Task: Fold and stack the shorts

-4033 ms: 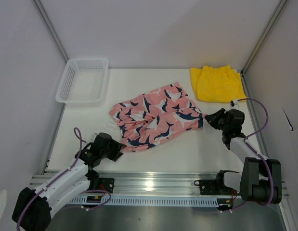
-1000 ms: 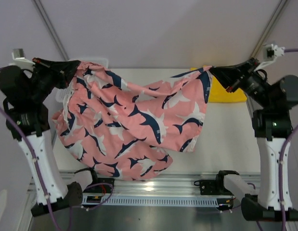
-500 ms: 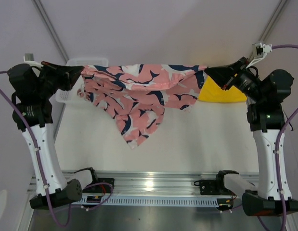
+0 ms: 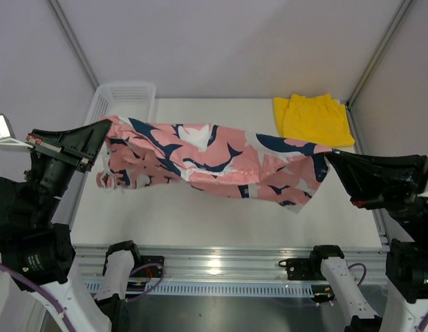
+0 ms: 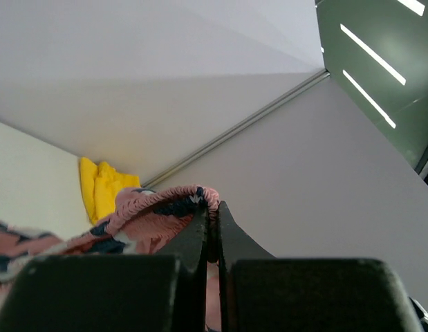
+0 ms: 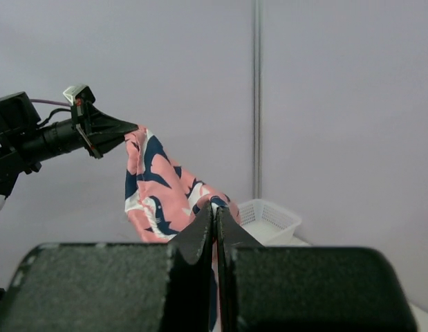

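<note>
Pink whale-print shorts hang higher than before, stretched between left gripper and right gripper, both clamped on them. Yellow shorts occupy the far-right corner of the white worktop.

No writing, label, brand, number or sign is legible in any view. The pink cloth shorts, stretched from nine to three o'clock, bear only a navy-and-white whale-like print.

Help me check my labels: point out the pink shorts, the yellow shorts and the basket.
pink shorts (image 4: 214, 162), top view, middle of the stretched cloth.
yellow shorts (image 4: 312, 121), top view, centre of the cloth.
basket (image 4: 127, 95), top view, its far mesh wall.
</note>
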